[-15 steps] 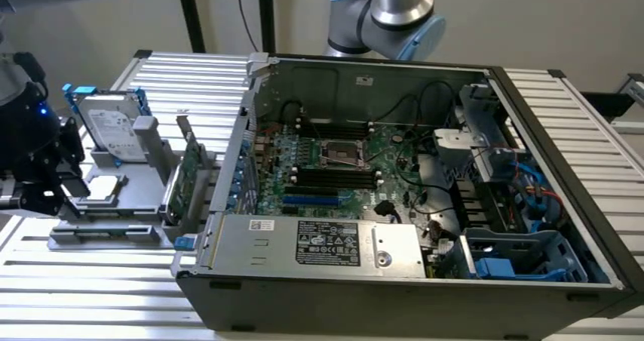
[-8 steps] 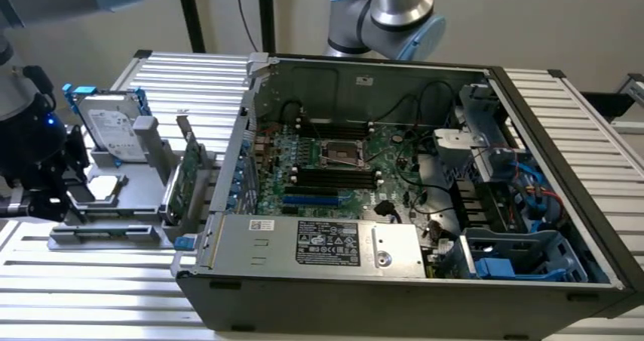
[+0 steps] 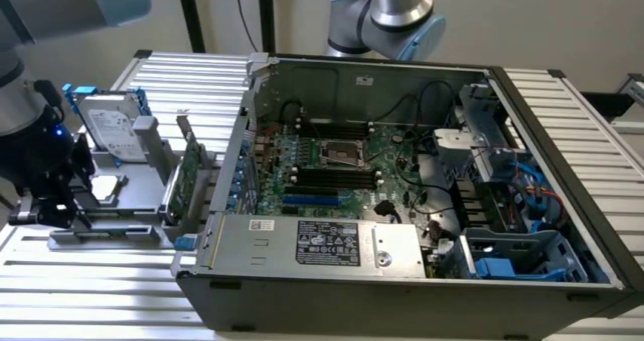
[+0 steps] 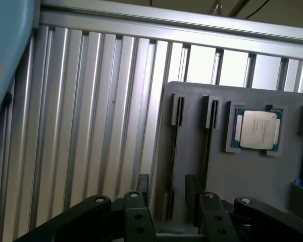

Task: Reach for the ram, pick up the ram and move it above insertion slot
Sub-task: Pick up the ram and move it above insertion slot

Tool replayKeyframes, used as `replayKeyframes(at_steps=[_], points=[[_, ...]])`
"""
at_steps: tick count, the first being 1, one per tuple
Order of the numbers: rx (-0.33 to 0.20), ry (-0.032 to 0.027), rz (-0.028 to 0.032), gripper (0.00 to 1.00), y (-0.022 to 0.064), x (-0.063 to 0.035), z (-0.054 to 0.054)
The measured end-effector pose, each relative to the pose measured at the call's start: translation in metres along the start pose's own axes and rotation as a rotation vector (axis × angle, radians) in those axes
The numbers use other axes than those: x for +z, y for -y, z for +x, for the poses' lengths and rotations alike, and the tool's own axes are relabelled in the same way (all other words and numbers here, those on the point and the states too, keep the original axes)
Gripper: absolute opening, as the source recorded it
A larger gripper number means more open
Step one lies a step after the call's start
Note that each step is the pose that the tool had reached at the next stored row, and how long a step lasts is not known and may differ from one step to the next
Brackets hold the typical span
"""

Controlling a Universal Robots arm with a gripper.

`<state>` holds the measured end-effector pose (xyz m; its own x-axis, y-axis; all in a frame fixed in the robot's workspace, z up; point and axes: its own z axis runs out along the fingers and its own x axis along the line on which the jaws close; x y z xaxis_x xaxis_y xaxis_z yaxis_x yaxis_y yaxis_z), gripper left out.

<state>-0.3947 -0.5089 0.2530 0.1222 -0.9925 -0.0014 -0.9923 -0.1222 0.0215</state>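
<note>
The gripper (image 4: 168, 194) is open, w/ its two fingers apart over the grey holder (image 4: 252, 181), & the ram (image 4: 175, 151), a thin dark strip on its edge in a slot, sits between them, not picked up yet, near a square chip (image 4: 256, 129).

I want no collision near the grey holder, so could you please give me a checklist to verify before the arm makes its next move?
1. The gripper is open: ok, its fingers stand apart.
2. Nothing between the fingers: ok.
3. The gripper is over the grey holder: ok.
4. A memory stick sits in the holder's narrow slots: cannot tell, they look dark.
5. The computer case is open: ok, the board is exposed.
6. The long black sockets on the board are free: ok, they look empty.
</note>
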Motion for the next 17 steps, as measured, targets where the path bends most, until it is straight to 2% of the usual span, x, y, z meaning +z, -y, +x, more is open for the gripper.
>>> replayKeyframes(at_steps=[17], points=[[0.0,0.0,0.0001,0.42,0.0022,0.0309,0.0]])
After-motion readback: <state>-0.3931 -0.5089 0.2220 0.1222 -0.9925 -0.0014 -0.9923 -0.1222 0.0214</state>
